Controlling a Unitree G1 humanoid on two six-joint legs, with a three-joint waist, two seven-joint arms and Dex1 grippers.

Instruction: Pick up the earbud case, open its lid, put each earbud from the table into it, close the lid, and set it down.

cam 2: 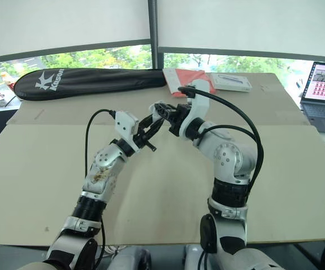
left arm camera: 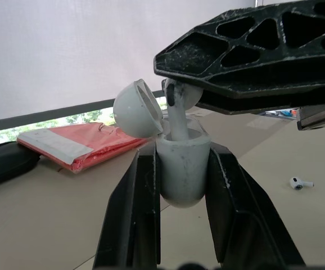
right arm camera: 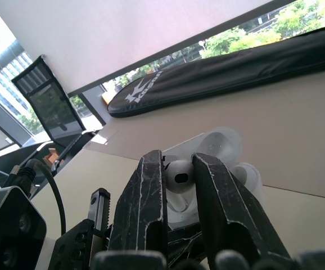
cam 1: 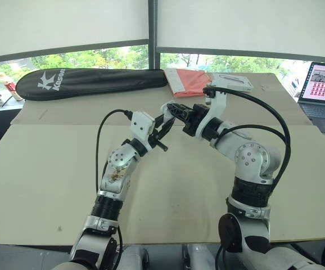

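White earbud case [left arm camera: 182,169], lid [left arm camera: 137,109] hinged open, is clamped between the fingers of the left tool [cam 1: 161,133], raised above the counter [cam 1: 50,169]. The right tool [right arm camera: 176,163] pinches 1 earbud [right arm camera: 179,175], its stem entering the case. A 2nd earbud [left arm camera: 301,183] lies on the counter, apart.

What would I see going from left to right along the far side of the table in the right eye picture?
Black racket bag → red packet → white box → laptop, just past the table's edge.
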